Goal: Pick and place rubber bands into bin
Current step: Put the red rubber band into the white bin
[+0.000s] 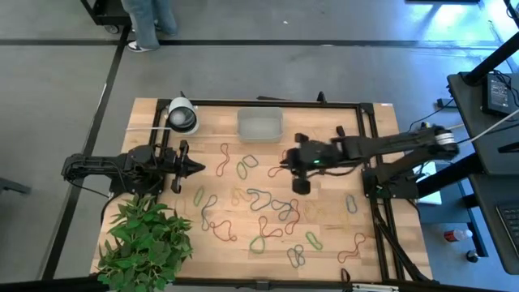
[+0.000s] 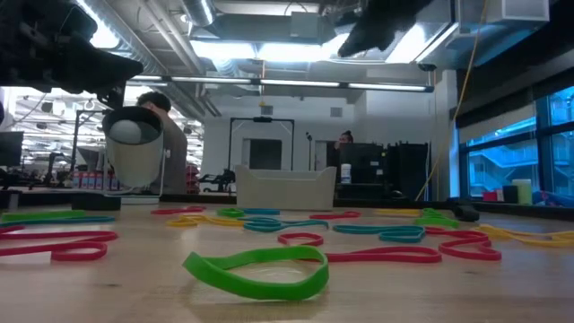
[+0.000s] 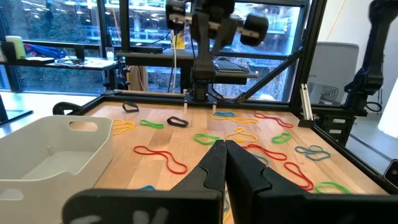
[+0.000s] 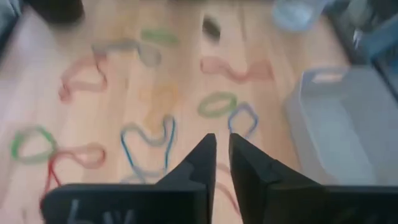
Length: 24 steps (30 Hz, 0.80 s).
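Many rubber bands [image 1: 259,203] in green, red, orange, blue and tan lie flat and scattered over the wooden table; a green one [image 2: 256,269] lies nearest in the low view. The bin [image 1: 259,124], opaque and shallow, stands on the table at the far middle. My right gripper [image 1: 284,165] hangs high over the table's middle, tilted downward above the bands, a little nearer than the bin [image 4: 339,124]. Its fingers [image 4: 222,146] stand slightly apart with nothing between them. My left gripper [image 1: 201,169] waits level at the table's left, shut [image 3: 224,146].
A white-and-black lamp [image 1: 182,115] stands at the far left. A green leafy plant [image 1: 146,239] covers the near left corner. A black frame rail [image 1: 369,146] runs along the table's far and right edges. A person's legs [image 1: 150,24] show beyond the far edge.
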Tool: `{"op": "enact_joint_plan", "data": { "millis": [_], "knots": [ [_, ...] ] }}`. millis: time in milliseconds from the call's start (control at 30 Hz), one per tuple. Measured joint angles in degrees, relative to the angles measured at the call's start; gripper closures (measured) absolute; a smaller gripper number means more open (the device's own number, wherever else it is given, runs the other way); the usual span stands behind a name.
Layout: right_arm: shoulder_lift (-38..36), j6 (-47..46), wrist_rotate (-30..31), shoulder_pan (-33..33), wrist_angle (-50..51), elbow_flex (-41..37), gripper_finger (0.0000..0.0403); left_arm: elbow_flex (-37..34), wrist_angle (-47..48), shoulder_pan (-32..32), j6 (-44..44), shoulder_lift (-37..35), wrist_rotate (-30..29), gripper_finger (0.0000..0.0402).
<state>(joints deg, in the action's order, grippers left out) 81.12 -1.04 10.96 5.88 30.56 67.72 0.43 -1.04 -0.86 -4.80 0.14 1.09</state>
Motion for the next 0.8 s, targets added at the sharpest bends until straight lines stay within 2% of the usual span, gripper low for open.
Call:
{"op": "enact_joint_plan", "data": {
  "millis": [167,300,533,800],
  "knots": [
    [11.2,-0.1,0.0,-2.0,13.4,10.3,0.0307,0.0,0.0,0.0,0.0,0.0,0.0,0.0400],
    [19.5,2.5,0.0,-3.9,19.6,15.9,0.0274,0.0,0.0,0.0,0.0,0.0,0.0,0.0400],
    [29.7,9.9,-0.3,-7.3,20.2,18.3,0.0234,0.0,0.0,0.0,0.0,0.0,0.0,0.0400],
    [36.0,10.6,-0.6,-10.6,19.7,18.4,0.0244,0.0,0.0,0.0,0.0,0.0,0.0,0.0400]
  ]
}}
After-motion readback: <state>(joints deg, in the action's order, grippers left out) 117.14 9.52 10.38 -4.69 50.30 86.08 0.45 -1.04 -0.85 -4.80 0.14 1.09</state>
